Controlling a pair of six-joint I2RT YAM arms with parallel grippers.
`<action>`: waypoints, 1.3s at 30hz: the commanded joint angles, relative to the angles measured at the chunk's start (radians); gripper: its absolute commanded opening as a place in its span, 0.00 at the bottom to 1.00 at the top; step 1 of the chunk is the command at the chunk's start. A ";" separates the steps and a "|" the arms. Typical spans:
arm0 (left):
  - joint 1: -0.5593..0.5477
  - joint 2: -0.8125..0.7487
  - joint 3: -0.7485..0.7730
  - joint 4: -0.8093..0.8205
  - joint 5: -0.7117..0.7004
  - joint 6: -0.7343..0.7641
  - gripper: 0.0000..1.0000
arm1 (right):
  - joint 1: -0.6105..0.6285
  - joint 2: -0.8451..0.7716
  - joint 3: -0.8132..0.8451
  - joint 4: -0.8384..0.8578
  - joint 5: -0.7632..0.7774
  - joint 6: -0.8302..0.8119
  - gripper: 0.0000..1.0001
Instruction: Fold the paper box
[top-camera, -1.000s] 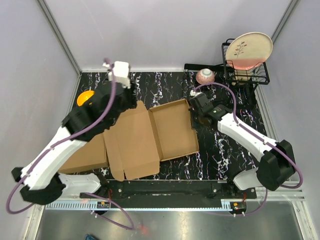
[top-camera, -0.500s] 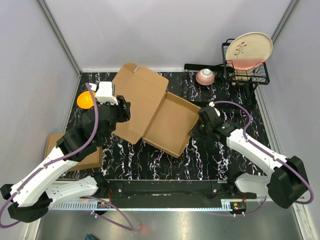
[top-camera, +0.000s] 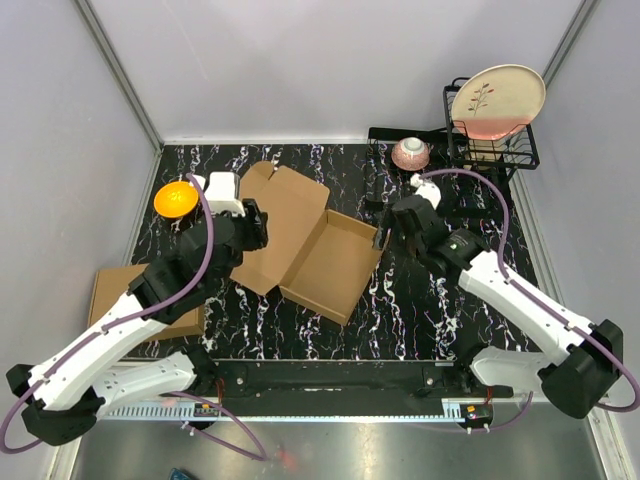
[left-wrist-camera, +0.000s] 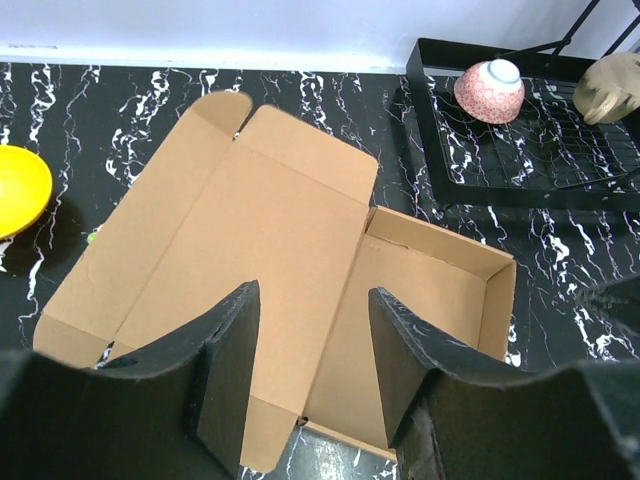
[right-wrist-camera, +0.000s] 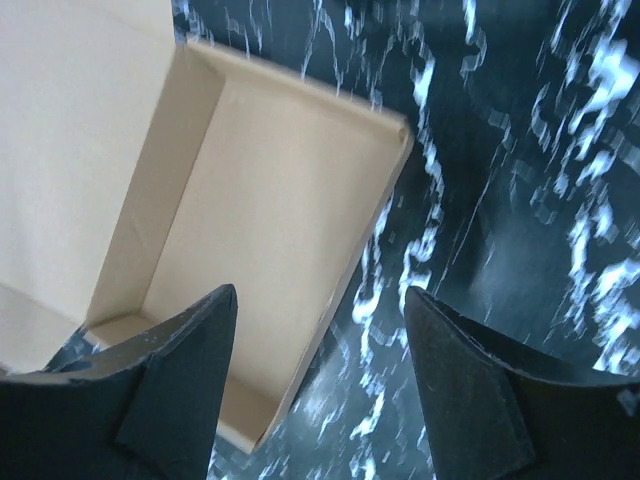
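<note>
The paper box (top-camera: 300, 235) lies open and askew on the black marbled table. Its flat lid panel (left-wrist-camera: 250, 220) with side tabs points to the back left, and its shallow tray half (right-wrist-camera: 260, 200) with raised walls points to the front right. My left gripper (top-camera: 256, 222) hovers over the lid. In the left wrist view it (left-wrist-camera: 312, 345) is open and holds nothing, with the crease between lid and tray below it. My right gripper (top-camera: 385, 235) is beside the tray's right wall. It (right-wrist-camera: 320, 310) is open above that wall's edge and touches nothing.
An orange bowl (top-camera: 175, 197) sits at the far left. At the back right, a pink bowl (top-camera: 411, 152) lies upside down on a black tray next to a wire rack (top-camera: 500, 150) holding a plate. A second plain carton (top-camera: 115, 300) lies at the left, partly under my left arm.
The box has turned askew, slid toward the back left and come down onto the table with its tray walls up. My right gripper has opened and backed off the tray's right wall.
</note>
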 joint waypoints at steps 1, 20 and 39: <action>-0.001 -0.045 -0.040 0.058 0.010 -0.034 0.50 | -0.003 0.068 -0.022 0.308 0.187 -0.427 0.73; -0.011 -0.098 -0.173 0.059 0.073 -0.050 0.51 | -0.104 0.543 0.176 0.498 -0.148 -0.825 0.61; -0.022 0.070 -0.346 -0.001 0.116 -0.354 0.50 | -0.077 0.211 -0.283 0.483 -0.082 -0.362 0.24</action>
